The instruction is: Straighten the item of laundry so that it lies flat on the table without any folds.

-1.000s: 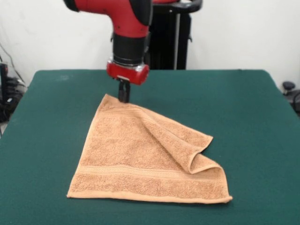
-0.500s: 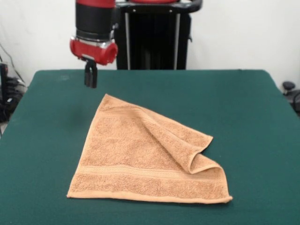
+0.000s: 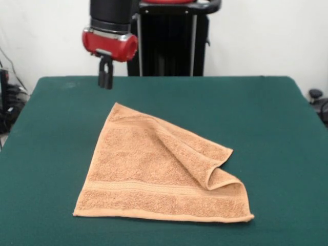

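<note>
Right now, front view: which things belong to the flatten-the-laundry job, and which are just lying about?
Job:
- towel, orange-tan, one corner folded over onto it
- table, green top under it
- end effector, raised above the table's far side, clear of the towel

Just about:
- black pedestal behind the table
- dark gear beyond the table's edge

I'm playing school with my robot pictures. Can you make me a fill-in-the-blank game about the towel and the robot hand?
1. The towel is colored ____.
2. The table top is dark ____.
3. One corner of the towel is ____ over onto the rest, so it is not flat.
4. The gripper hangs above the table, not ____ the towel.

Missing words: orange; green; folded; touching
</note>
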